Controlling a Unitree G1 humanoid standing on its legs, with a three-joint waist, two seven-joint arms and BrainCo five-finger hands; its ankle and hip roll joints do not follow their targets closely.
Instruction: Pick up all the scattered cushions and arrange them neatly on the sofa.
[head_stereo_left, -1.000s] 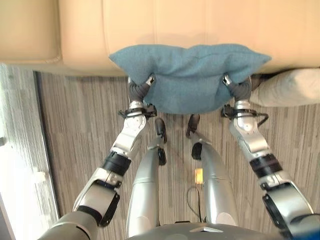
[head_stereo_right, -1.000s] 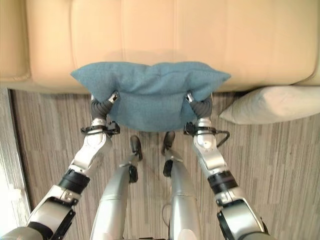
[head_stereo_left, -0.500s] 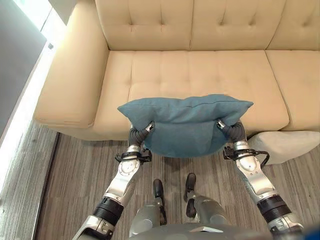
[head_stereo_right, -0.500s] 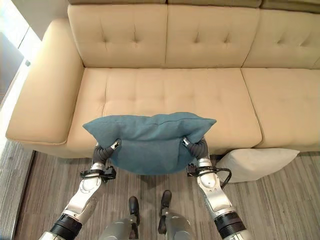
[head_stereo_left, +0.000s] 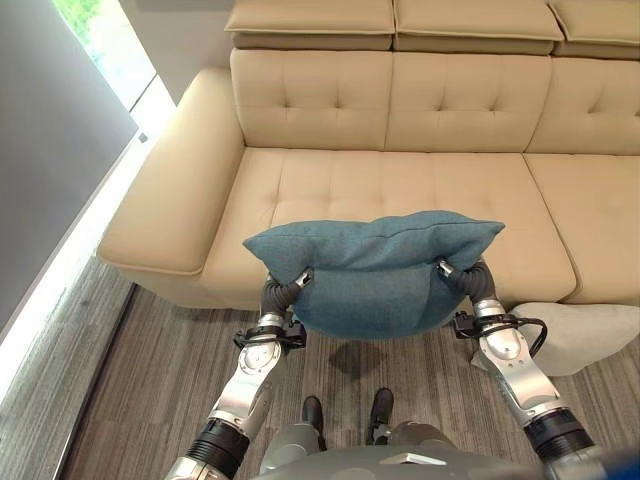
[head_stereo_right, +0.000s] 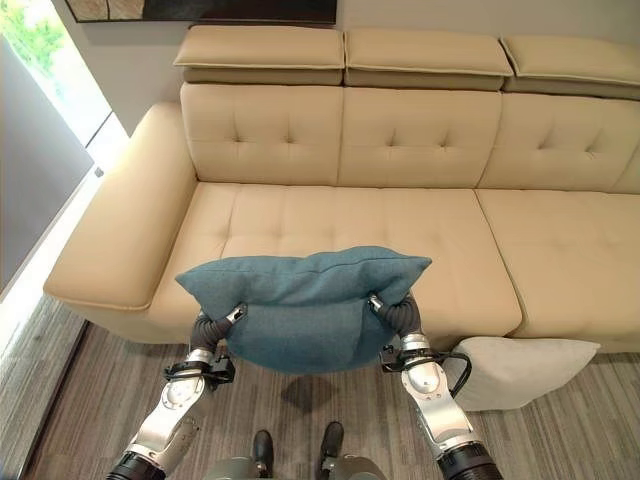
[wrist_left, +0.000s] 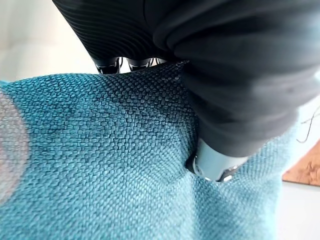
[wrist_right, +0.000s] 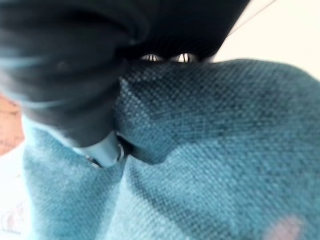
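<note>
The left hand (head_stereo_left: 285, 290) pinches the left side of one teal cushion (head_stereo_left: 372, 270), thumb pressed into the cloth and fingers curled over its edge. The right hand (head_stereo_left: 466, 281) grips the right side the same way. The cushion hangs between both hands, off the floor, in front of the sofa (head_stereo_left: 420, 185) seat. A second cushion, white (head_stereo_left: 580, 335), lies on the floor (head_stereo_left: 150, 380) against the sofa's front, beside the right arm.

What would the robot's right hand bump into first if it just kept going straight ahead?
Probably the sofa seat, though depth is hard to judge. The right hand already grips the blue cushion, which would arrive first.
</note>
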